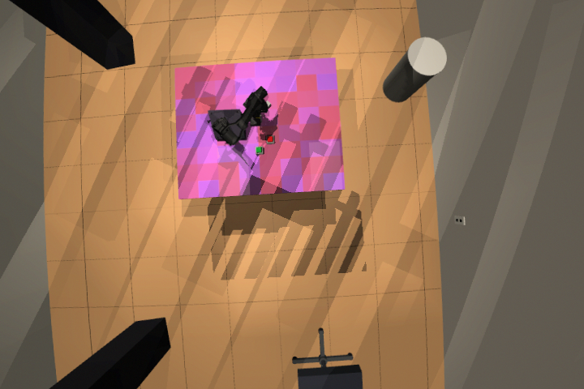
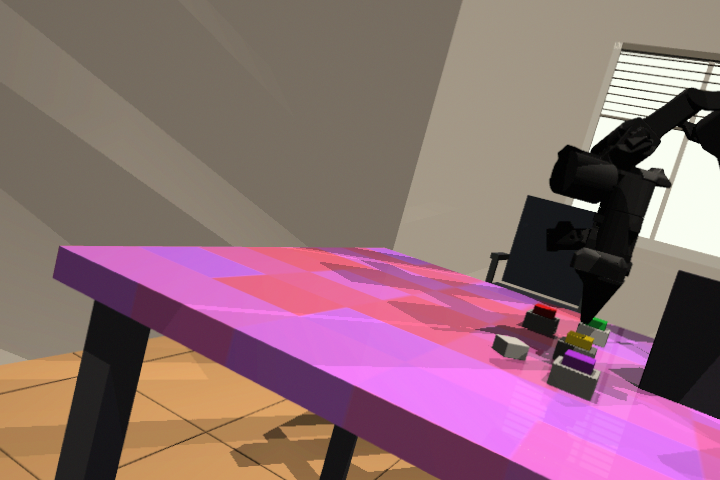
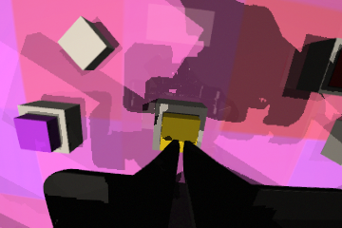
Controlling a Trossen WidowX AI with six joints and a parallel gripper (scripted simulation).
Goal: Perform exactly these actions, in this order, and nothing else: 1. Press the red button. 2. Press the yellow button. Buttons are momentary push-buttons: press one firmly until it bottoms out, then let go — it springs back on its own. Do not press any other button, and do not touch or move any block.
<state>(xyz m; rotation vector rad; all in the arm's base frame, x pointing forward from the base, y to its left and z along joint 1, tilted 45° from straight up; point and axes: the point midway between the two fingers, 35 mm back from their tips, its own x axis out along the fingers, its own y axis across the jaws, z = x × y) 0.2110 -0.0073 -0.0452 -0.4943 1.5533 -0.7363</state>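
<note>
gripper (image 3: 180,142): closed, empty — tips at yellow button (image 3: 180,127), not yet touching
counter (image 2: 213,333): buttons near the middle

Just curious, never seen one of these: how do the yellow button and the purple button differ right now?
The yellow button has the shut gripper right over it; the purple button has nothing above it. The yellow cap lies in shadow, the purple one in light. Both are square caps in grey housings on the table.
</note>
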